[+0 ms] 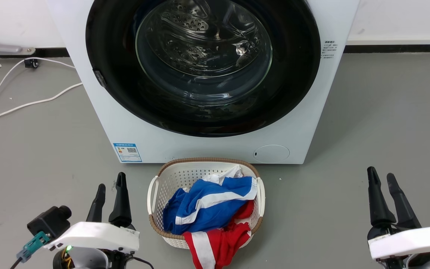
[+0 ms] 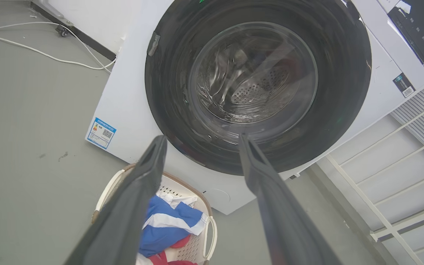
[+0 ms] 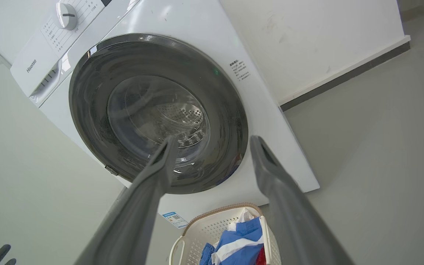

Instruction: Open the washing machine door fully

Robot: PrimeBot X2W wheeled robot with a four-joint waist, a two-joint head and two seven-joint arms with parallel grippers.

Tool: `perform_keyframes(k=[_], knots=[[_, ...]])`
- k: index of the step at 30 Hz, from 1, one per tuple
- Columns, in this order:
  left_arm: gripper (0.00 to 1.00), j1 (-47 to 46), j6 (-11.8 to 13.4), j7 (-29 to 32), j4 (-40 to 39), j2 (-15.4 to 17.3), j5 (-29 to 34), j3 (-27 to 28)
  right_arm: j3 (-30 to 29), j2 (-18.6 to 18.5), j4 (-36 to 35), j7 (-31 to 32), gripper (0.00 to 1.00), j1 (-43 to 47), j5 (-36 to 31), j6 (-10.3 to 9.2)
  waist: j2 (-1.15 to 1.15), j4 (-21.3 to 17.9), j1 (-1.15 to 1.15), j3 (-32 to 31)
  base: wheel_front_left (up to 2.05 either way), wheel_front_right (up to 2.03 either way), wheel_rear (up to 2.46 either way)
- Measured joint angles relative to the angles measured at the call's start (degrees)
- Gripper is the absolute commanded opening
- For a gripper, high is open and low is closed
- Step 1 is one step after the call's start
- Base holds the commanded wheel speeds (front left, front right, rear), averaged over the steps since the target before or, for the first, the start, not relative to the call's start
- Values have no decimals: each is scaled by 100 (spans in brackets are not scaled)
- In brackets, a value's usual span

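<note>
The white washing machine (image 1: 155,138) stands straight ahead on the floor. Its round glossy black washing machine door (image 1: 118,86) with a clear domed glass centre lies flat against the front, closed; the steel drum shows through the glass. A small grey latch tab (image 1: 99,77) sits on the door's left rim. My left gripper (image 1: 110,186) is low at the lower left, open and empty, well short of the machine. My right gripper (image 1: 383,179) is at the lower right, open and empty. The door (image 2: 348,73) faces my left gripper (image 2: 201,141) and the door (image 3: 87,110) faces my right gripper (image 3: 212,141).
A white laundry basket (image 1: 155,194) with blue and red clothes stands on the floor directly before the machine, between my grippers. White cables (image 1: 24,104) trail over the grey floor at the left. A wall with dark skirting (image 1: 394,48) runs behind.
</note>
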Motion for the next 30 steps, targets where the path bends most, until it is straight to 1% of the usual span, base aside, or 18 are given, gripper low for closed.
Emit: perform_keyframes(k=[10, 16, 30], knots=[[100, 54, 112, -175, -112, 63, 648, -192, 10, -1, -180, -170, 100, 110, -744, 1, 0, 5, 0, -27, 0, 0, 0], [100, 105, 121, -266, -170, 67, 1023, -268, 1, -1, -285, -268, 100, 165, -1121, 1, 0, 10, 0, -39, 0, 0, 0], [100, 200, 186, -478, -226, 66, 1860, -358, -18, -1, -431, -467, 100, 307, -1826, 1, 0, 30, 0, -56, 0, 0, 0]])
